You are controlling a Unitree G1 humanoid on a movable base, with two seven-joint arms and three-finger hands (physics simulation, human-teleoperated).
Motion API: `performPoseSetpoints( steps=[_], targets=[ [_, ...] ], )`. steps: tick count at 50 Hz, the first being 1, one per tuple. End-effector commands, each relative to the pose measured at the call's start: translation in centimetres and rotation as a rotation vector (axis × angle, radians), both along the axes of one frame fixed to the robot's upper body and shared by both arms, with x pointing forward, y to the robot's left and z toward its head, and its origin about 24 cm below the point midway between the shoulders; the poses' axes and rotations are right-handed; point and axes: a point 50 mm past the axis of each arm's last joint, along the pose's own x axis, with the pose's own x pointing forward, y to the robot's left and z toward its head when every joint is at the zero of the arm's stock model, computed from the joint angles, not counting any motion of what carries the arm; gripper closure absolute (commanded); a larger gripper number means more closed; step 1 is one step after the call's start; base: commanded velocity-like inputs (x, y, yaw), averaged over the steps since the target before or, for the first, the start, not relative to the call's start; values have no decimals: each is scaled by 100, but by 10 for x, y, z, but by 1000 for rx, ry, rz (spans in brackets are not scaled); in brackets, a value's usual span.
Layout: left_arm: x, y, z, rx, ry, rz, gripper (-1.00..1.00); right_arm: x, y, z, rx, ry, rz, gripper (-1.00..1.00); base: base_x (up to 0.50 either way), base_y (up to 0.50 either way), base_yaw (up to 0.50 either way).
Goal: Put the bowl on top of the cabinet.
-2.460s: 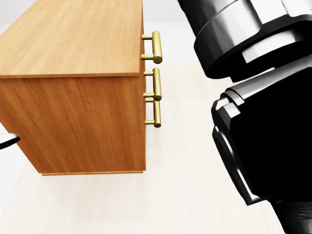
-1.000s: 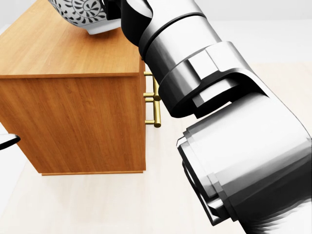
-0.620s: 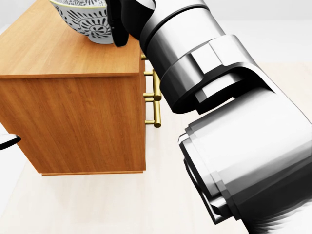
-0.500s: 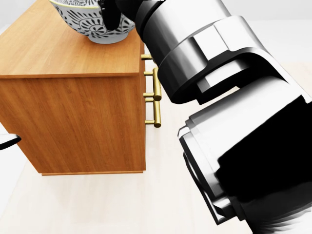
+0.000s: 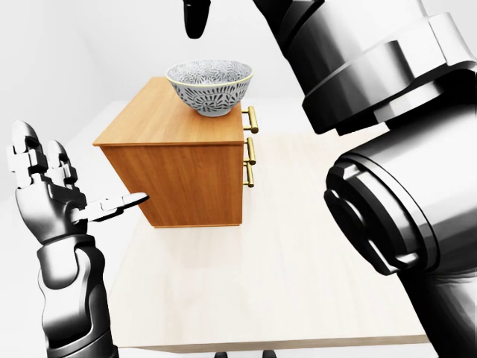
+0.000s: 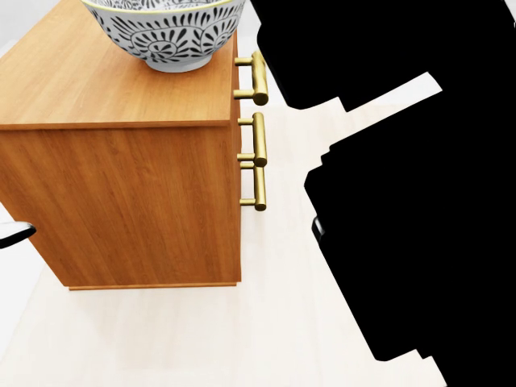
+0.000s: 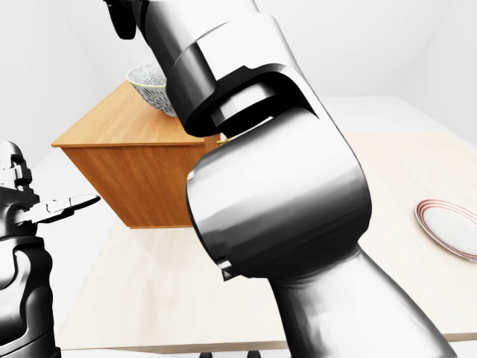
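The white bowl (image 5: 210, 86) with a dark leaf pattern stands upright on the top of the wooden cabinet (image 5: 179, 149), near the edge with the brass handles (image 6: 258, 76). In the head view the bowl (image 6: 165, 32) is cut off by the top edge. My right hand (image 5: 195, 19) hangs just above the bowl, apart from it, with one dark finger pointing down and nothing in it. Its arm fills the right of the head and left-eye views and crosses the middle of the right-eye view. My left hand (image 5: 56, 194) is raised at the left of the cabinet, fingers spread and open, holding nothing.
The cabinet stands on a pale table (image 5: 246, 283). A white plate with a red rim (image 7: 451, 227) lies at the table's right edge in the right-eye view. My right arm shows as a flat black shape (image 6: 419, 185) in the head view.
My right hand has let go of the bowl and lifted off it. The bowl now stands free on the cabinet top. The arm has swung to the right in the head view.
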Motion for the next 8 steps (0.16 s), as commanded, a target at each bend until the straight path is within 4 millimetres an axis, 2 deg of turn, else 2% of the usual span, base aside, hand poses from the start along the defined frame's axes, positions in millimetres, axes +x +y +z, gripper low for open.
performPoseSetpoints(
  steps=[1, 8],
  targets=[
    [3, 0, -4, -16, 15, 7, -100, 2, -15, 9, 108, -64, -20, -100, 0, 0, 0],
    [4, -1, -4, -15, 17, 6, -100, 0, -13, 10, 121, -72, -5, -100, 0, 0, 0]
  ],
)
